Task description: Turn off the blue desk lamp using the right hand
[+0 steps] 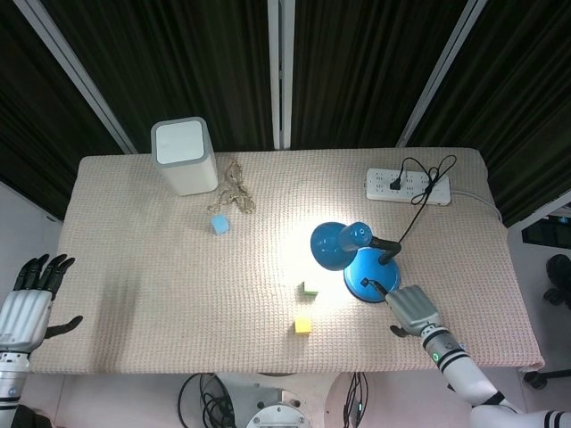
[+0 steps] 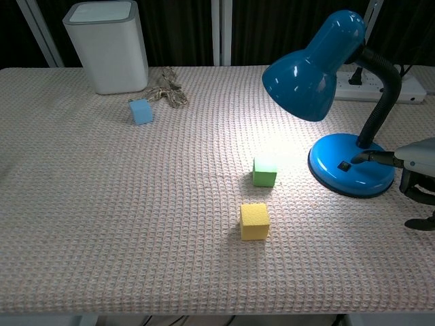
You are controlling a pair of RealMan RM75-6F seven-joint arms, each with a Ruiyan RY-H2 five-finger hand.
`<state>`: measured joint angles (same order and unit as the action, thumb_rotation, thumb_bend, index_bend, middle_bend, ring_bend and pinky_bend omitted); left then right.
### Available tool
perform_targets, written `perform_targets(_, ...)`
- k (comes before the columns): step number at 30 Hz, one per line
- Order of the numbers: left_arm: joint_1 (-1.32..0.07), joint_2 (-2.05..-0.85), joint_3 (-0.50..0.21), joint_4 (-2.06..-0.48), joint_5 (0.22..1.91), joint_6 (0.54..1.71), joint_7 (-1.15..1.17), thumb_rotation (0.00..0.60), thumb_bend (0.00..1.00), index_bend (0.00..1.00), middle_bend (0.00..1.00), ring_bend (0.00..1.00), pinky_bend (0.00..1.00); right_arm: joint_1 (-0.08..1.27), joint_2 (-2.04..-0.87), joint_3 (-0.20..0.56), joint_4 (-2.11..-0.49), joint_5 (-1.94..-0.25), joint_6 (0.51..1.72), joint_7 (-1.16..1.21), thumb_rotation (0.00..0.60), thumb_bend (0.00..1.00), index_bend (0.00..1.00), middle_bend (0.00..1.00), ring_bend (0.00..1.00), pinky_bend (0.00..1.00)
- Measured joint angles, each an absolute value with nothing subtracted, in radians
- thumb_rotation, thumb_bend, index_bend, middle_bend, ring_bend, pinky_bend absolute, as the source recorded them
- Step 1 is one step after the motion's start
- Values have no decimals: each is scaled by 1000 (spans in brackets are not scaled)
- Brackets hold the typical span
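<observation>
Now the right hand (image 2: 416,163) — one finger out, others curled — touches the lit blue desk lamp (image 2: 343,102) base.

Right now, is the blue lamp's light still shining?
Yes, the blue desk lamp casts a bright patch on the table around the green cube, while the right hand points a finger at its base.

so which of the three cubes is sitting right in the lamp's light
The green cube, just left of the blue lamp base; the yellow cube lies nearer the camera, the light blue cube far left.
</observation>
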<state>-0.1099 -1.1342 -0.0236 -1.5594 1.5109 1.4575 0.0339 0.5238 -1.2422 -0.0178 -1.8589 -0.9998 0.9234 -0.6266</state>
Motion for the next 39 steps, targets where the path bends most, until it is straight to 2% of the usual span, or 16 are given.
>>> perform_targets(30,-109,-1130,-19,-1557,1502,1445,24,600,101,99,61,0,60,594,-1260,-63,-1850,-910,925,-625,600,162,0,820,858,845)
perform_targets(39,-104,-1121,-21,-1565,1503,1457,18,600,102,99,61,0,60,528,-1186,-100,-1913,-1052,1050,-589,600,160,0,808,854,845)
